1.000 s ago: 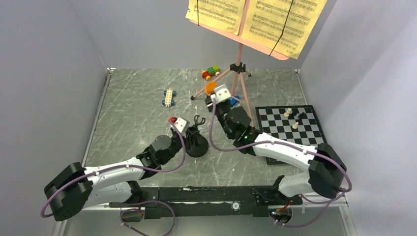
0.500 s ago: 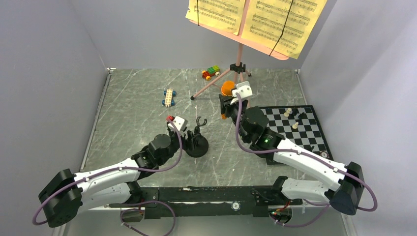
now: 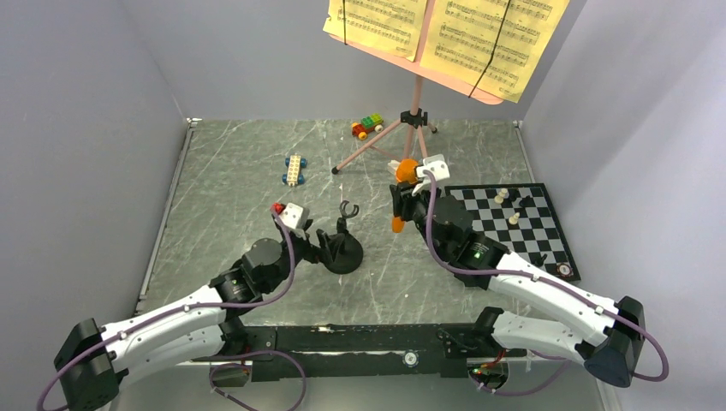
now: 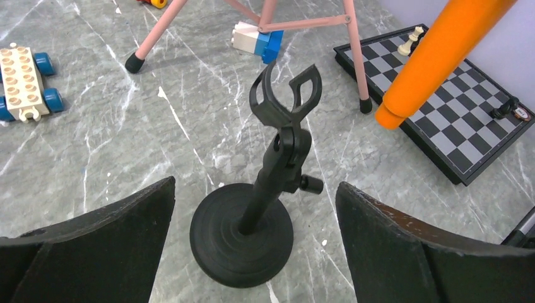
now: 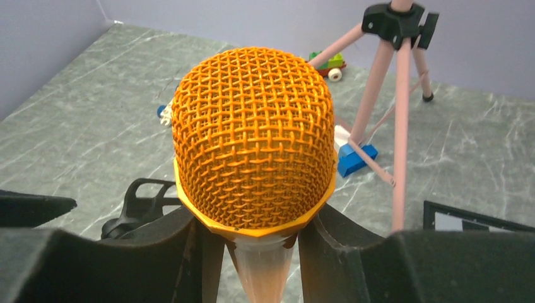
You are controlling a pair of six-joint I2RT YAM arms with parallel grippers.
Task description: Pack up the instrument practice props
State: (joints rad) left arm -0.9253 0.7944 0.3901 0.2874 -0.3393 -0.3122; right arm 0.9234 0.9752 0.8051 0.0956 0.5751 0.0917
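Observation:
The small black mic stand (image 3: 342, 250) stands upright on its round base, its clip empty (image 4: 277, 158). My left gripper (image 3: 315, 241) is just left of it, open wide, with its fingers pointing towards the stem and apart from it (image 4: 255, 184). My right gripper (image 3: 411, 190) is shut on the orange toy microphone (image 3: 399, 210), below its mesh head (image 5: 252, 139), and holds it off the table with the tail pointing down. The tall pink music stand (image 3: 416, 103) rises behind, with yellow sheet-music pages (image 3: 445, 30) strapped to its tray.
A chessboard (image 3: 492, 227) with a few pieces lies at the right, close under my right arm. Toy block cars sit at the back (image 3: 294, 169) (image 3: 366, 127), and a blue and white block (image 4: 255, 39) lies by the tripod legs (image 4: 356, 57).
My left gripper has opened, let go of the mic stand and drawn back a little to the left. My right gripper has carried the microphone to the right, away from the stand.

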